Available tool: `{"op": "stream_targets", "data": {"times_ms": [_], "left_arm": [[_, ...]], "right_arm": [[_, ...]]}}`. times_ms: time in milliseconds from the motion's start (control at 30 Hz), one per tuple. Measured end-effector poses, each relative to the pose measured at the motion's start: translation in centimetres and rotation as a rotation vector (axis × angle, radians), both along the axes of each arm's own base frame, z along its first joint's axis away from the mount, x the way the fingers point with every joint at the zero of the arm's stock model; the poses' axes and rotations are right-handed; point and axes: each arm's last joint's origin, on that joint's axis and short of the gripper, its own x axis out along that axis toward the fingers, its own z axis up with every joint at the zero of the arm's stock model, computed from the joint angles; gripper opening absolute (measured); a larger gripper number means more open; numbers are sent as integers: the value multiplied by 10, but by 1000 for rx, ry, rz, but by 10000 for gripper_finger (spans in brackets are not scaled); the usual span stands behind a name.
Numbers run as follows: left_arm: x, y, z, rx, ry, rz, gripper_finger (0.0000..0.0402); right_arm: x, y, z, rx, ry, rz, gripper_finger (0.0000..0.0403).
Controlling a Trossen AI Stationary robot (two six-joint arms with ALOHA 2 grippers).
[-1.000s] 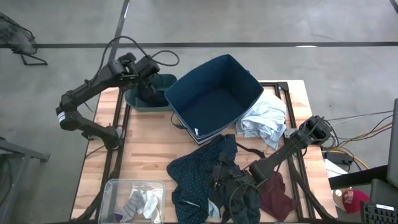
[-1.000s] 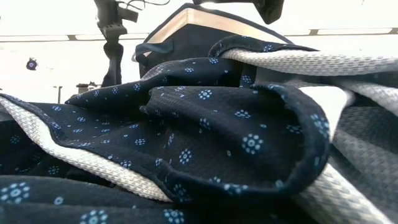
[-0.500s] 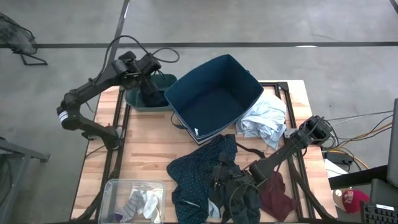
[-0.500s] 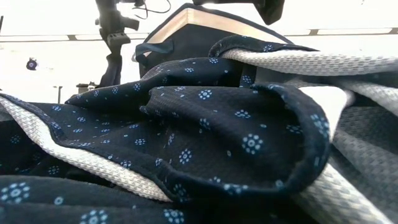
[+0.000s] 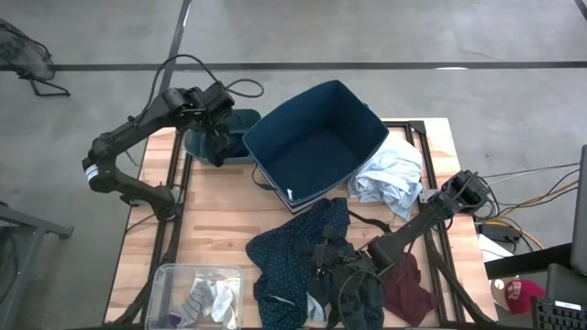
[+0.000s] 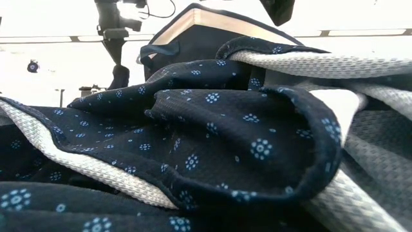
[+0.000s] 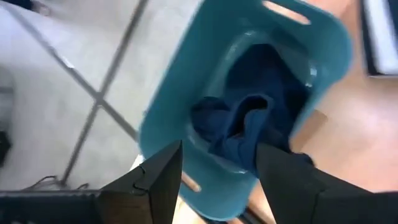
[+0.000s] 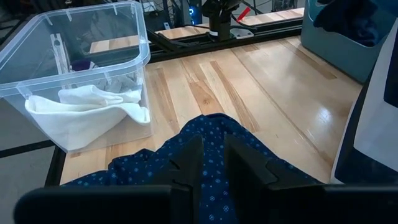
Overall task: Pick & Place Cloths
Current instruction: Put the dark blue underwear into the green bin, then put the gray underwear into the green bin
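Two grippers busy: left gripper (image 7: 214, 180) open above the teal bin (image 7: 186, 93) holding a blue cloth (image 7: 249, 124); right gripper (image 8: 211, 165), fingers nearly closed on the dotted shirt (image 8: 211, 134), should pinch deep before lifting.

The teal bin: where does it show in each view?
High view: teal bin at the table's far left corner, under the left gripper.
Low view: not in it.
Left wrist view: fills the centre, dark blue cloth inside.
Right wrist view: upper right corner.
Shared landmark: the navy fabric box beside it.
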Motion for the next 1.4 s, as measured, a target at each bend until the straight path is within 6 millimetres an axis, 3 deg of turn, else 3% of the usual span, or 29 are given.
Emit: {"op": "stream_targets", "data": {"times_ms": [100, 267, 600, 800, 900, 1200, 1400], "left_arm": [[-2, 2, 1, 77, 56, 32, 207], [-8, 9, 10, 413, 222, 227, 207], [-2, 4, 3, 153, 51, 62, 207], [-8, -3, 6, 120, 13, -34, 204], [-18, -12, 14, 94, -88, -88, 204], [-55, -59, 42, -50, -674, -388, 204], [-67, -85, 31, -147, -951, -677, 203]], "right_arm": [[0, 0, 0, 0, 1, 0, 51], [0, 0, 0, -1, 1, 0, 43], [0, 0, -2, -3, 5, 0, 67], [0, 0, -3, -4, 7, 0, 87], [0, 0, -3, -5, 7, 0, 94], [0, 0, -3, -8, 9, 1, 107], [0, 0, -4, -9, 9, 1, 89]]}}
